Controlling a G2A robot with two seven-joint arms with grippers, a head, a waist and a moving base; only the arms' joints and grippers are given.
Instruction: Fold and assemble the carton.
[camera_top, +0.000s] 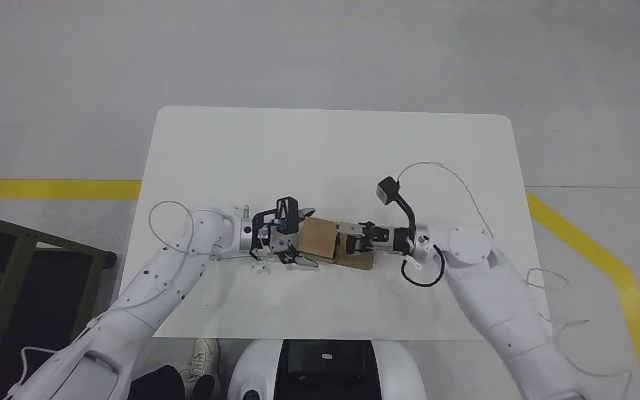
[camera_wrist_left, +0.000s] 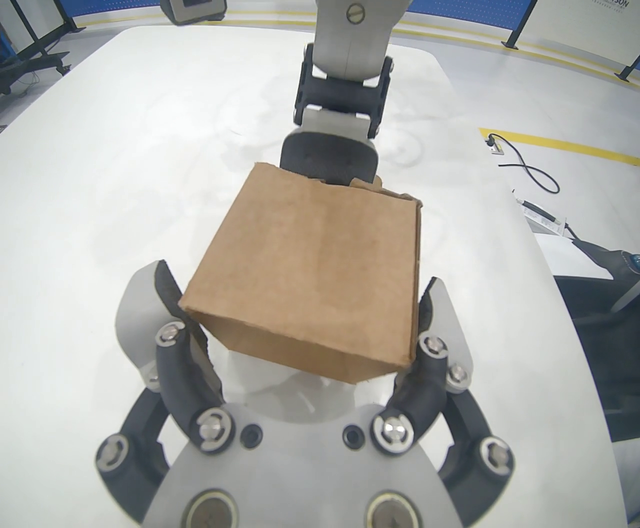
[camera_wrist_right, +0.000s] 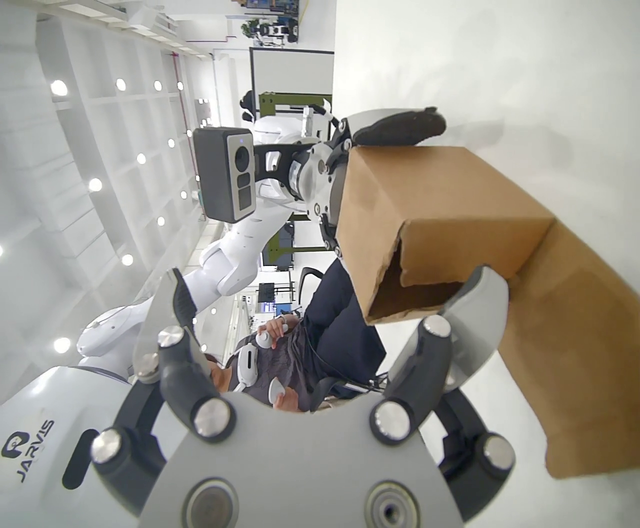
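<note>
Carton (camera_wrist_left: 310, 270), likely light, stiff yet crushable | my left gripper (camera_wrist_left: 296, 289) is open around its side walls | my right gripper (camera_wrist_right: 330, 280) spread wide at open end | grip flap (camera_wrist_right: 575, 350) near crease

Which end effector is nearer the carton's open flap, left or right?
Right. The right end effector sits at the open end of the carton, one finger beside its flap; the left end effector is open around the opposite end.

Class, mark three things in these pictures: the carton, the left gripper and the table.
carton (camera_wrist_left: 310, 270), left wrist view, its broad top panel.
left gripper (camera_wrist_left: 297, 295), left wrist view, midway between its jaws.
table (camera_wrist_left: 125, 125), left wrist view, bare white top.
</note>
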